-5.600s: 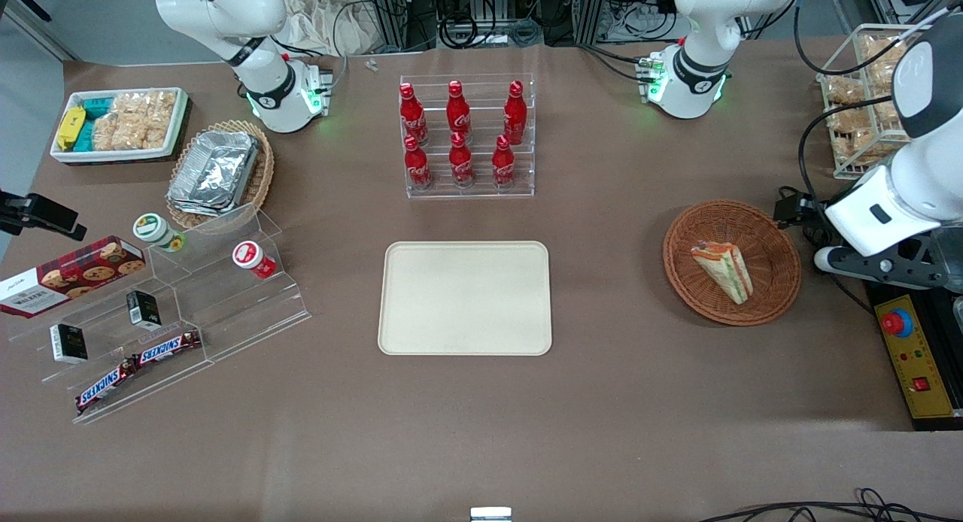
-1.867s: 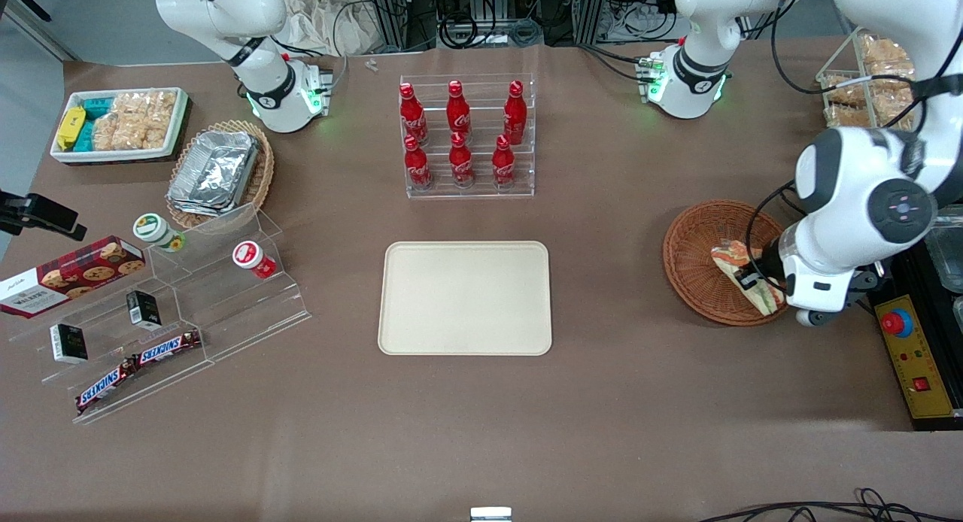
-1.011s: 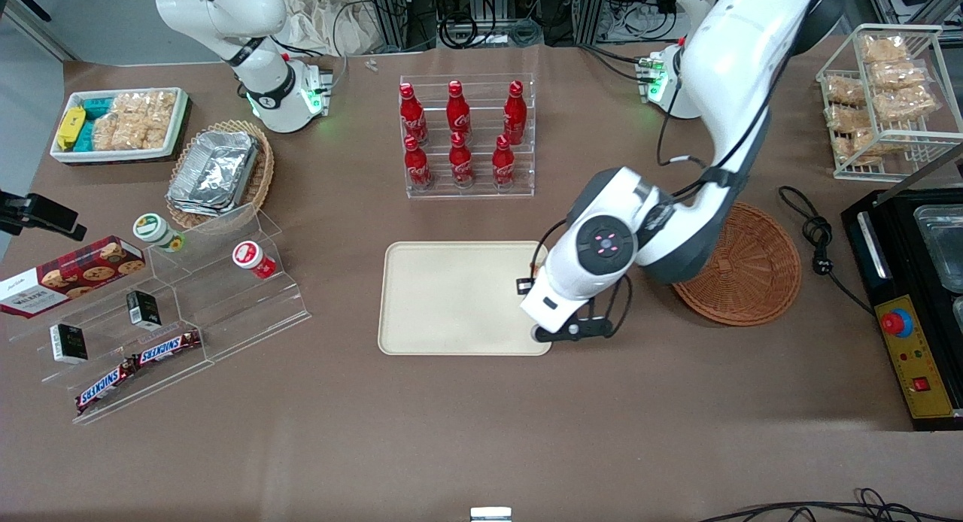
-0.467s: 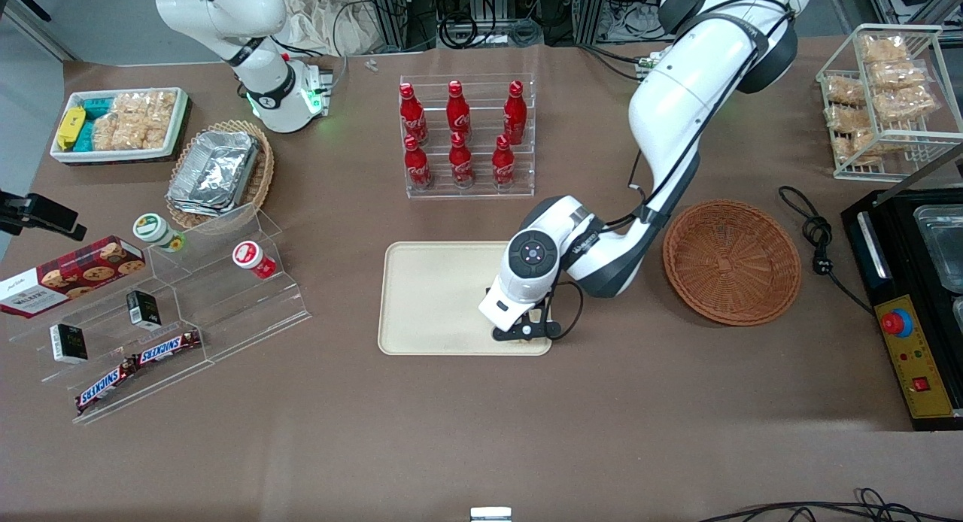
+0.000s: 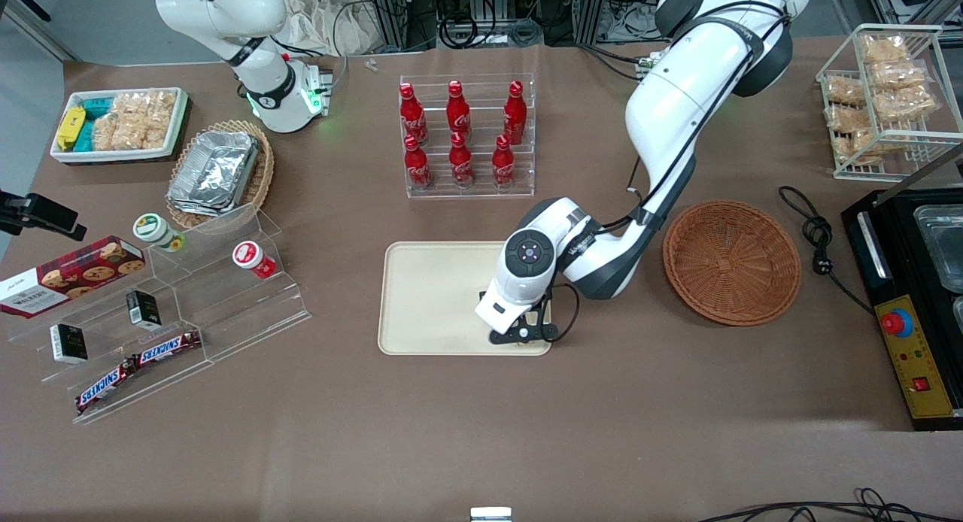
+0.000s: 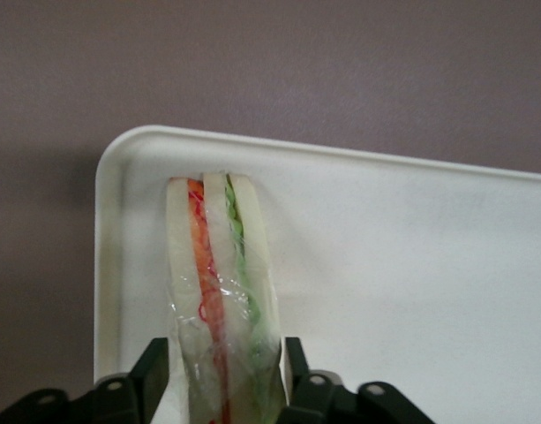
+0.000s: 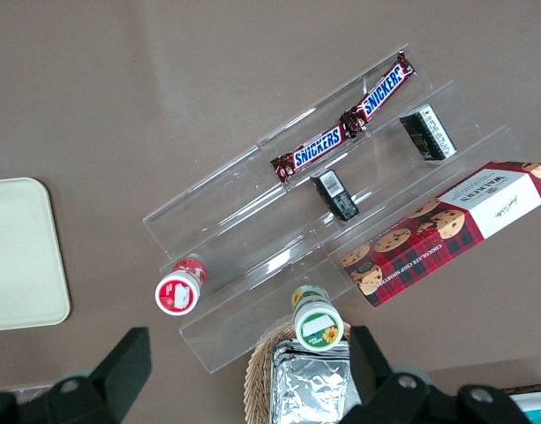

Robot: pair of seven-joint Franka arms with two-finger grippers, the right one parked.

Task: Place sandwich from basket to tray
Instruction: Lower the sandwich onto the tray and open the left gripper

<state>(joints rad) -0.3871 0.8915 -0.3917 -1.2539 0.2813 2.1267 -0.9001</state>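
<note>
Right now my tool (image 6: pixel 219 375) is clamped on the sandwich (image 6: pixel 219 283), one finger pressed against each outer bread face, over the corner of the tray (image 5: pixel 429 296) that sits at the lower right of the tray in the front view. From the wrist camera the sandwich runs straight out from between my fingers, its long axis pointing toward the tray's rounded corner, the red and green filling layers edge-on to the lens. Whether its underside already touches the tray I cannot tell; I judge a short lowering and then a release is what remains, with the wedge lying along the tray's short edge.

Reading the front view from left to right: the red tartan cookie box (image 5: pixel 69 274) at the left edge carries a brand I take to be "Walkers", the bars (image 5: pixel 139 367) on the clear stepped stand say "SNICKERS", and the red bottles (image 5: pixel 460 135) in the centre rack show Coca-Cola script. At the right, the basket (image 5: pixel 732 262) sits empty on the desk (image 5: pixel 481 432).
</note>
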